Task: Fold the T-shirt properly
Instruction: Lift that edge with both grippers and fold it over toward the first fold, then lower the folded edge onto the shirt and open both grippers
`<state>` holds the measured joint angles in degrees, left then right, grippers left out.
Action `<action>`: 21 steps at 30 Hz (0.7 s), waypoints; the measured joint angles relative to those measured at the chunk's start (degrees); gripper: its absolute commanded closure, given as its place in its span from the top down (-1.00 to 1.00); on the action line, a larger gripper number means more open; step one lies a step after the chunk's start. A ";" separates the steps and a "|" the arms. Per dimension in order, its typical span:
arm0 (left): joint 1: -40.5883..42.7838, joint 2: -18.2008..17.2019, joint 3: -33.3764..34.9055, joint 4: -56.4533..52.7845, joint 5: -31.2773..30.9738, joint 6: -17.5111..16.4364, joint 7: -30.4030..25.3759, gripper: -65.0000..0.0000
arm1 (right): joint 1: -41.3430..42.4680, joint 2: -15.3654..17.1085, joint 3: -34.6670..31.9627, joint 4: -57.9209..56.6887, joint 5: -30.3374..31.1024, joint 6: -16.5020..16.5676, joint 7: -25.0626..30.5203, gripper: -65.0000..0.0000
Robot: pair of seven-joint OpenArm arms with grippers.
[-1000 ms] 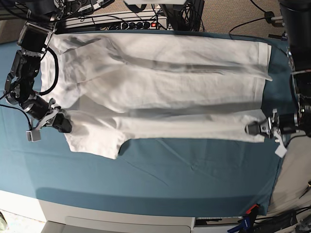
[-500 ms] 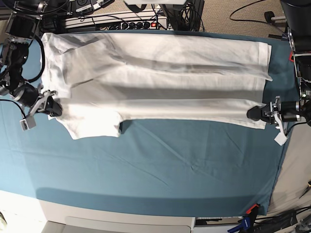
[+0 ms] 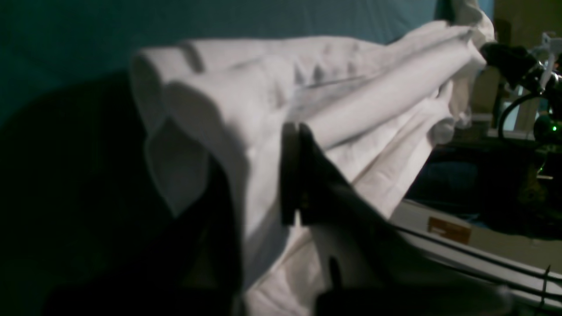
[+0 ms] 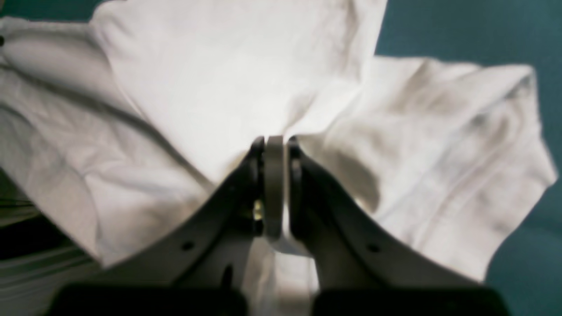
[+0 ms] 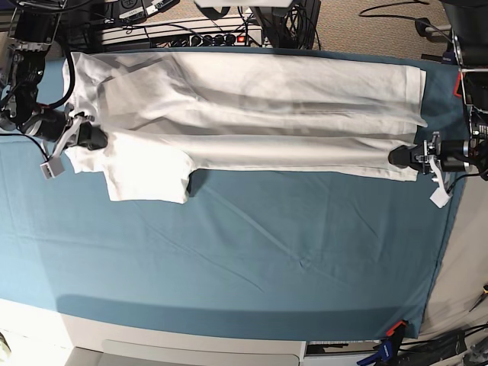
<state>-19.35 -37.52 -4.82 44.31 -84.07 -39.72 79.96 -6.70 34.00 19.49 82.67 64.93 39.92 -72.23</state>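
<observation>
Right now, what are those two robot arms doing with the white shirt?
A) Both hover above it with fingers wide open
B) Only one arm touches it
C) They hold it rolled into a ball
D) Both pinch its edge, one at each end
D: the right fingers and left fingers are each closed on the shirt, at opposite ends of it.

My matt black plastic right pincer (image 4: 274, 184) pinches the T-shirt (image 5: 252, 114), soft white cotton-like cloth, matt and lightly creased, lying on the smooth, matt teal cloth (image 5: 252, 259) that covers the table.
</observation>
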 measured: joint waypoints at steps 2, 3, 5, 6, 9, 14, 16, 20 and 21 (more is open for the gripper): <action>0.09 0.00 0.00 0.83 0.04 0.00 0.02 -1.00 | -0.31 0.02 0.00 0.00 1.14 0.00 -1.31 -1.00; 0.09 -0.02 0.00 1.20 0.04 0.00 0.02 -1.00 | -0.48 0.02 0.00 0.02 1.25 0.00 -1.44 -1.00; 0.13 -0.09 0.00 1.84 0.07 0.42 0.02 -1.00 | -0.79 0.04 0.20 0.02 2.71 0.00 -3.17 -1.00; 0.13 -0.13 0.00 1.92 0.07 0.92 0.02 -1.00 | -0.87 0.00 0.48 0.02 3.80 0.00 -4.37 -1.00; 0.15 -0.13 0.00 2.03 0.04 0.90 0.02 -1.00 | -0.90 -0.02 2.82 0.00 7.06 0.00 -7.34 -1.00; 1.49 -0.11 -0.02 2.80 0.00 1.09 0.02 -1.00 | -0.92 -0.04 8.17 0.00 10.69 0.04 -8.57 -1.00; 2.89 -0.07 -0.28 4.76 0.02 1.03 0.02 -1.00 | -1.01 -0.02 9.38 0.07 12.02 0.02 -8.55 -1.00; 6.95 -0.09 -3.65 11.37 0.26 0.02 0.22 -1.00 | -3.19 -0.11 9.66 0.17 13.90 0.00 -8.55 -1.00; 7.78 -0.09 -4.74 12.83 0.24 0.00 0.24 -1.00 | -3.74 -0.31 9.66 0.17 14.12 0.00 -8.59 -1.00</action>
<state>-11.57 -37.60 -9.56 57.14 -83.83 -39.72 80.20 -10.44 33.69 29.15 82.85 79.05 39.92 -80.82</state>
